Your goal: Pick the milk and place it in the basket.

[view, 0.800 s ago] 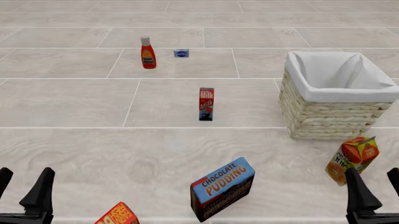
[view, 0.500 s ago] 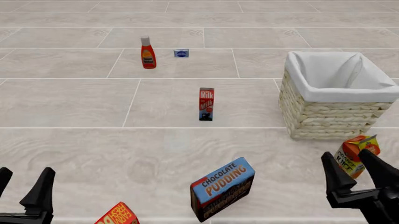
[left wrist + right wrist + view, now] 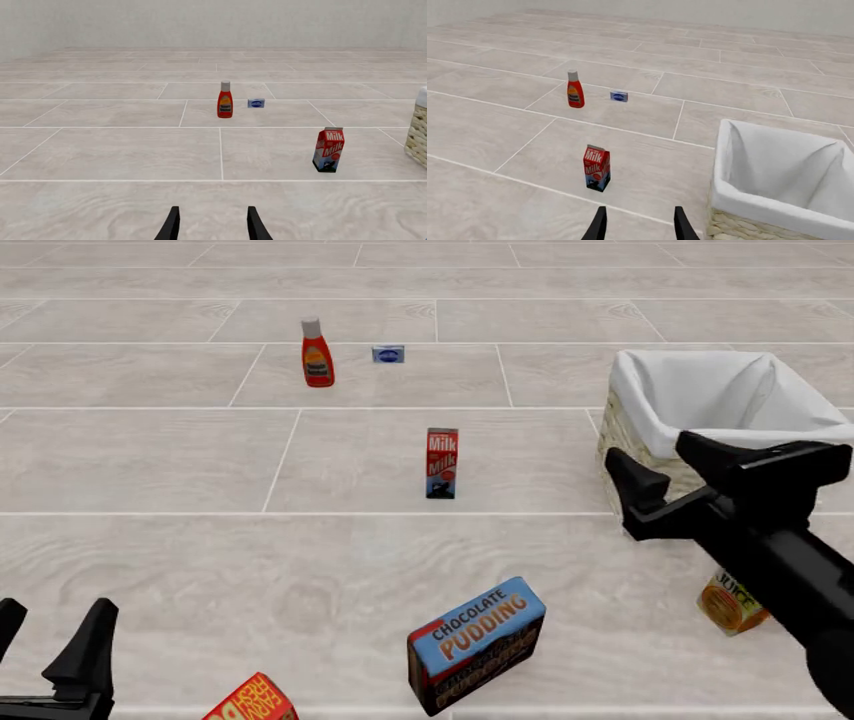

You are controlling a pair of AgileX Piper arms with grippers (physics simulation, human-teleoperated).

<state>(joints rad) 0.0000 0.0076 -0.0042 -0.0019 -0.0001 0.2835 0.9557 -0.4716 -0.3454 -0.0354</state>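
Your right tool (image 3: pixel 663 472) hangs above the worktop (image 3: pixel 147 460) with its fingers spread apart and nothing between them; in the front view it sits in front of the near left corner of the basket (image 3: pixel 727 390). From its own camera the two fingertips (image 3: pixel 599 227) show apart, with the milk (image 3: pixel 596 168) ahead of them and slightly to one side, well clear of the fingers. Your left tool (image 3: pixel 51 655) is low at the near left edge of the front view, fingers also parted and empty; its wrist camera shows the same open gap between its fingertips (image 3: pixel 171 227).

The milk (image 3: pixel 442 462) stands upright on the worktop near the middle, well apart from both tools and to the left of the basket. The basket stands at the right, white lining showing inside.

Farther back stand a red ketchup bottle (image 3: pixel 316 354) and, just beside it, a small blue box (image 3: pixel 388 353). Near you lies a chocolate pudding box (image 3: pixel 477 641), tilted, with a red packet (image 3: pixel 251 701) at the near edge. An orange juice carton (image 3: pixel 729 602) shows partly behind your right arm.
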